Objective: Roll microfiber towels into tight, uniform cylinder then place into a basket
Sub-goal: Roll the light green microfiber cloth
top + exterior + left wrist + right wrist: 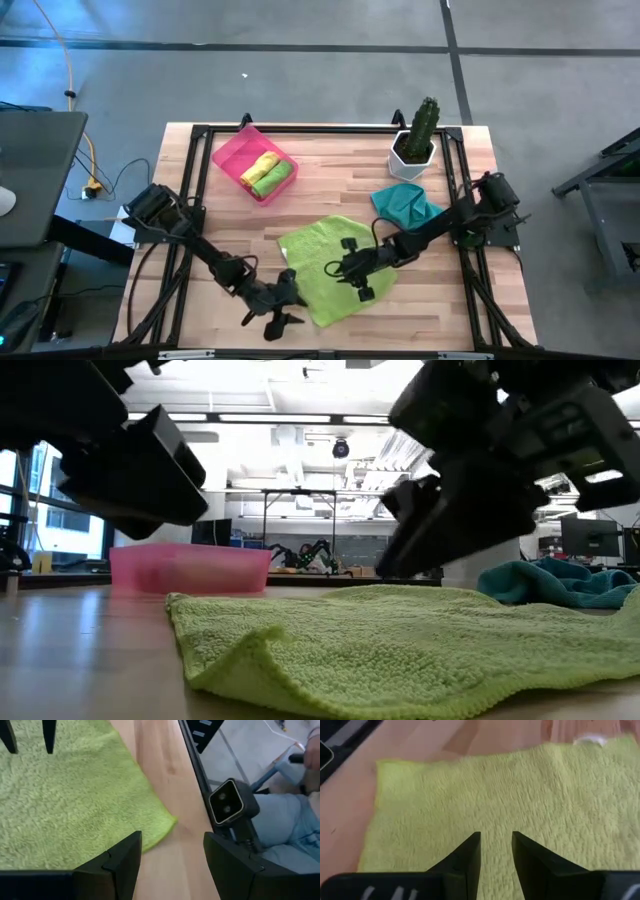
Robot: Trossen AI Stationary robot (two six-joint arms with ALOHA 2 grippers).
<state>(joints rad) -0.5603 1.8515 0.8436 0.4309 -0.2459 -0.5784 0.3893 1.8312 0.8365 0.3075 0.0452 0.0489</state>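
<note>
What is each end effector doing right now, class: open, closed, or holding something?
Left end effector: open, empty, at the corner of the green towel.
Right end effector: open a little, empty, over the same towel.

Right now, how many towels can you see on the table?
4: a yellow roll and a green roll in the pink basket, a teal towel by the cactus, and a big green towel spread near the front.

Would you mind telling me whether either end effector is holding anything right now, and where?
Nothing is held: the left end effector and the right end effector both hover open over the green towel.
</note>
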